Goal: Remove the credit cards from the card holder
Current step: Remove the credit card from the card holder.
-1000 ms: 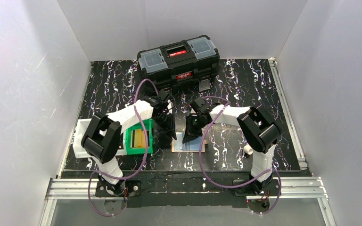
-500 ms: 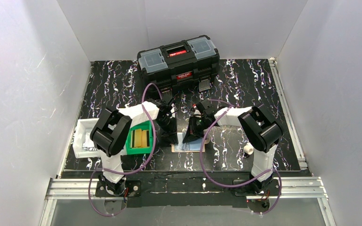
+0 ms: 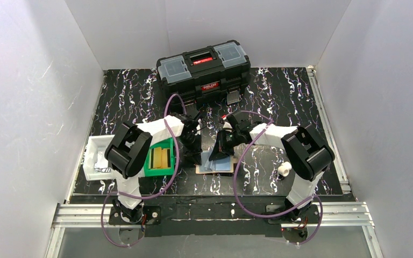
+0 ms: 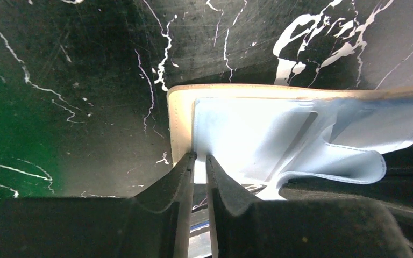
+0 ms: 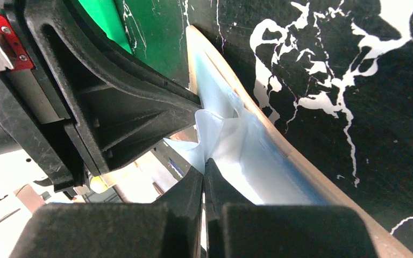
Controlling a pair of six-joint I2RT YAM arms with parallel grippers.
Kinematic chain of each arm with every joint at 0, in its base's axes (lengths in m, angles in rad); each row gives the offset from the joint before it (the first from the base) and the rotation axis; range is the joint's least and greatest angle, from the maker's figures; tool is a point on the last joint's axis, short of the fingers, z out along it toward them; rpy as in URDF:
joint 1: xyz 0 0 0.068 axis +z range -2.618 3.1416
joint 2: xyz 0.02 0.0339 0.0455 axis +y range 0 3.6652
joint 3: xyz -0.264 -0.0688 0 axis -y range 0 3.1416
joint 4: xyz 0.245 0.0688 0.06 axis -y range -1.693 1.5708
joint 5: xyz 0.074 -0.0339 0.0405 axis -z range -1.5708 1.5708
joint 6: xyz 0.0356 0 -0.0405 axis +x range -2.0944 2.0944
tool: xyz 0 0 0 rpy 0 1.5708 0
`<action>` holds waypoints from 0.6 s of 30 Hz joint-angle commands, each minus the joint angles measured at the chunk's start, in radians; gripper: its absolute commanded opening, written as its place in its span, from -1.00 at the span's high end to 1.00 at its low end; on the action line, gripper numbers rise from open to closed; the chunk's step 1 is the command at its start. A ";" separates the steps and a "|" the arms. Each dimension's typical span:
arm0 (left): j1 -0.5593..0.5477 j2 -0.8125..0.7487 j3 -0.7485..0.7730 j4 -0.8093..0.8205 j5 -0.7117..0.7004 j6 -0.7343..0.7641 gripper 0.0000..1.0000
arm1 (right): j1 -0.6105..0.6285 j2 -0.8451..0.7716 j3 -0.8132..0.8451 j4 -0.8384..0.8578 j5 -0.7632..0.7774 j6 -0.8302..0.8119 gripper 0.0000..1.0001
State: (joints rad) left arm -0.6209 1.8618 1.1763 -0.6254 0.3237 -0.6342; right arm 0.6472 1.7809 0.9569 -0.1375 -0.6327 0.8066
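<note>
The card holder [image 3: 215,166] lies open on the black mat, tan rim around a light-blue lining. My left gripper [image 3: 197,156] is shut, its tips [image 4: 199,157] pressing at the left inner edge of the holder [image 4: 179,118]. My right gripper [image 3: 220,153] is shut on a stitched light-blue pocket flap [image 5: 215,128] of the holder [image 5: 258,158] and holds it lifted and crumpled [image 4: 355,161]. The jaws [image 5: 204,164] pinch the flap's edge. The left gripper's black body [image 5: 113,107] is right beside it. I cannot make out any separate credit card; they are hidden.
A black toolbox [image 3: 203,67] stands at the back. A green bin [image 3: 156,171] with yellow-tan slabs sits left of the holder, and a white tray [image 3: 92,159] is further left. A small white cylinder [image 3: 284,170] lies by the right arm.
Both grippers are still at the holder. The right gripper has pulled back and up with the blue flap, so more light-blue lining shows. The left arm has swung right.
</note>
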 commanded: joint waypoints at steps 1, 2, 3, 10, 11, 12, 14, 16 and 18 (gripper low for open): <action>-0.021 0.004 0.041 -0.064 -0.109 0.029 0.69 | -0.006 -0.027 0.000 0.034 -0.045 -0.001 0.90; -0.024 0.005 0.046 -0.069 -0.115 0.033 0.66 | -0.006 -0.023 -0.002 0.039 -0.049 0.000 0.90; -0.025 0.007 0.050 -0.073 -0.117 0.035 0.63 | -0.006 -0.020 -0.005 0.046 -0.054 0.002 0.90; -0.035 -0.042 0.077 -0.113 -0.150 0.038 0.48 | -0.007 -0.004 -0.015 0.080 -0.070 0.008 0.91; -0.036 -0.055 0.079 -0.120 -0.160 0.038 0.45 | -0.007 0.000 -0.015 0.083 -0.072 0.008 0.91; -0.036 -0.069 0.081 -0.127 -0.166 0.038 0.43 | -0.008 0.004 -0.015 0.084 -0.074 0.007 0.92; -0.036 -0.091 0.087 -0.139 -0.179 0.039 0.41 | -0.008 0.011 -0.014 0.085 -0.075 0.005 0.92; -0.036 -0.112 0.094 -0.151 -0.187 0.037 0.42 | -0.009 0.018 -0.013 0.086 -0.076 0.003 0.92; -0.037 -0.133 0.100 -0.156 -0.196 0.038 0.42 | -0.011 0.023 -0.016 0.092 -0.077 0.003 0.92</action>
State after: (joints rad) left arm -0.6518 1.8206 1.2331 -0.7311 0.1719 -0.6052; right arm 0.6415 1.7885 0.9501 -0.0841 -0.6701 0.8093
